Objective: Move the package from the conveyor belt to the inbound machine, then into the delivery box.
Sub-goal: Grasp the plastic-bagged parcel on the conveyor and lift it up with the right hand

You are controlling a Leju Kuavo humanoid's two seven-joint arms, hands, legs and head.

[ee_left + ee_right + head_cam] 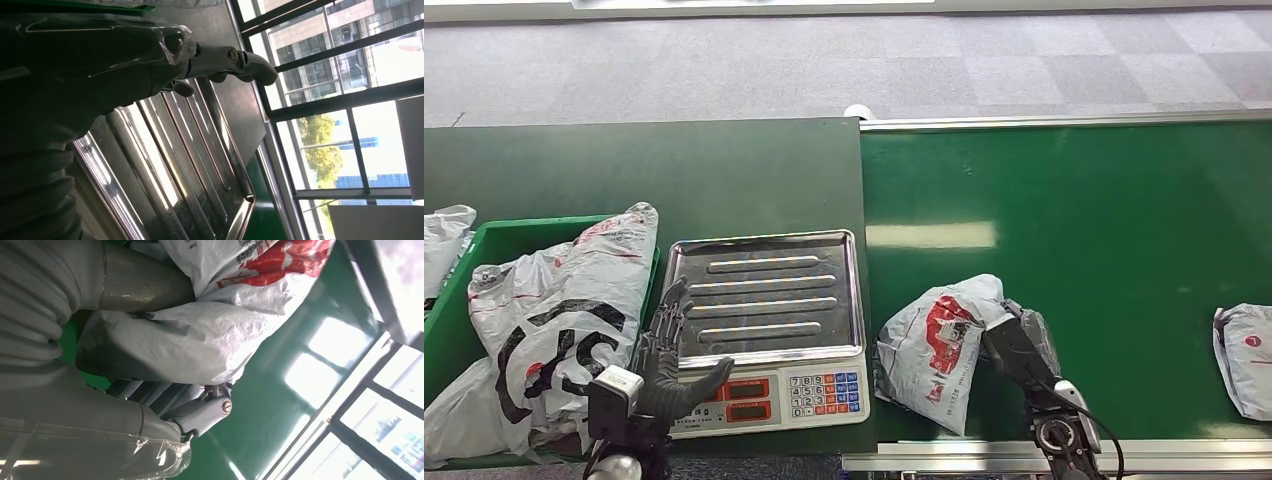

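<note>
Head view shows the right hand (pixel 1016 345) grasping the grey-and-red package (pixel 936 345) on the green conveyor belt (pixel 1074 230), lower centre-right of frame. Lower left, the left hand (pixel 664 360) rests released, fingers spread, at the scale (pixel 769 330) tray's edge.

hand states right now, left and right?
Left robot hand: open, empty, fingers spread at the scale tray's edge.
Right robot hand: gripping the grey package on the conveyor belt.
</note>
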